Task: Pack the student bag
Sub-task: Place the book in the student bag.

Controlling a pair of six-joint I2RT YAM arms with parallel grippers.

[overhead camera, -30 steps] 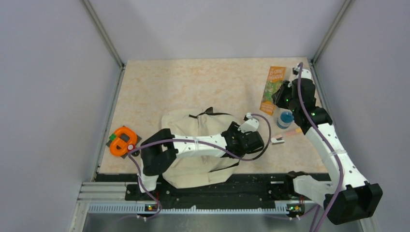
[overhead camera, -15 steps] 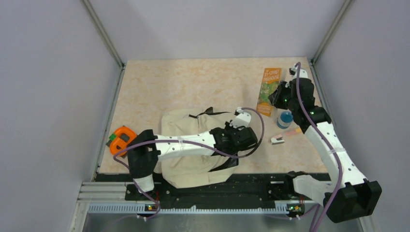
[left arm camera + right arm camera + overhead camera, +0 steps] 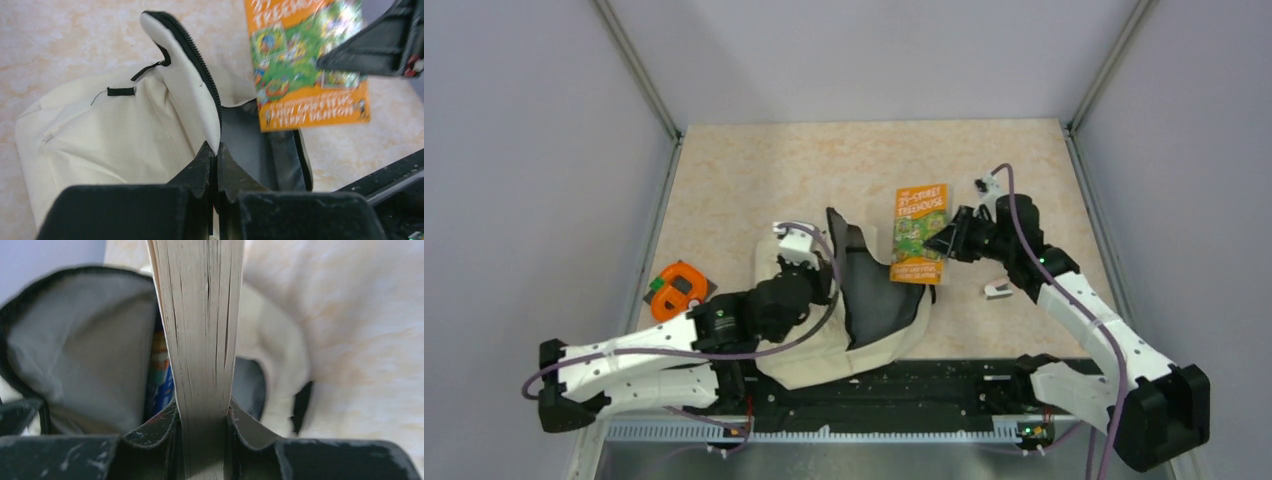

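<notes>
- The student bag [image 3: 879,345] lies on the table [image 3: 754,180] near its front edge, between the two arms; its mouth gapes, grey lining showing
- The left pincer [image 3: 216,150] is pressed together on the bag's zippered flap edge, which stands upright
- The right pincer [image 3: 205,415] pinches an orange book [image 3: 919,235] across its thickness, cover facing up, lower end over the bag's opening
- Something blue [image 3: 160,375] shows inside; I cannot tell what
- An orange gadget [image 3: 679,290] sits left of the bag
</notes>
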